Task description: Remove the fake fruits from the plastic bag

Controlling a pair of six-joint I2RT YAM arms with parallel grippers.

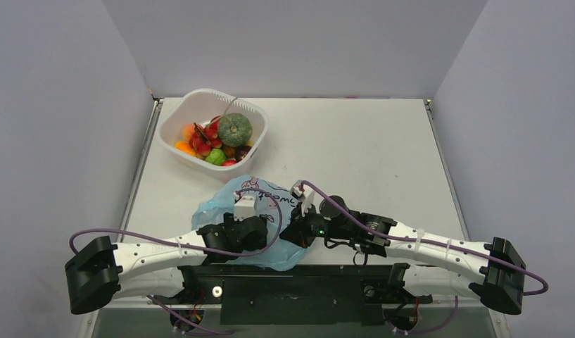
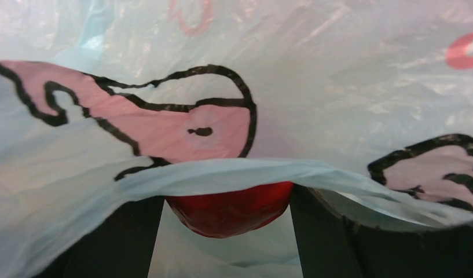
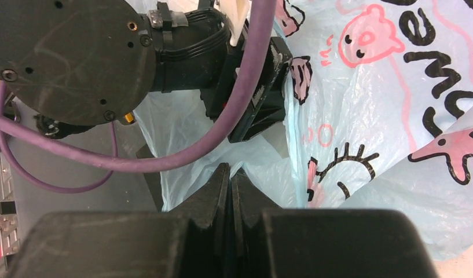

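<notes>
The light-blue plastic bag (image 1: 222, 203) lies crumpled near the table's front edge, between my two arms. My left gripper (image 2: 228, 200) reaches inside it, and a fold of film (image 2: 234, 171) drapes over the fingertips. A glossy red apple (image 2: 228, 215) sits between the two fingers and meets both inner faces. My right gripper (image 3: 230, 169) is shut on a pinch of the bag's film (image 3: 263, 168) at its near right edge. Other fake fruits, among them a dark green gourd (image 1: 235, 129), lie in the white tub (image 1: 200, 95).
The white tub stands at the back left of the table, just beyond the bag. My left arm's wrist (image 3: 77, 58) and its purple cable (image 3: 245, 87) hang close in front of the right gripper. Grey walls enclose the table on three sides.
</notes>
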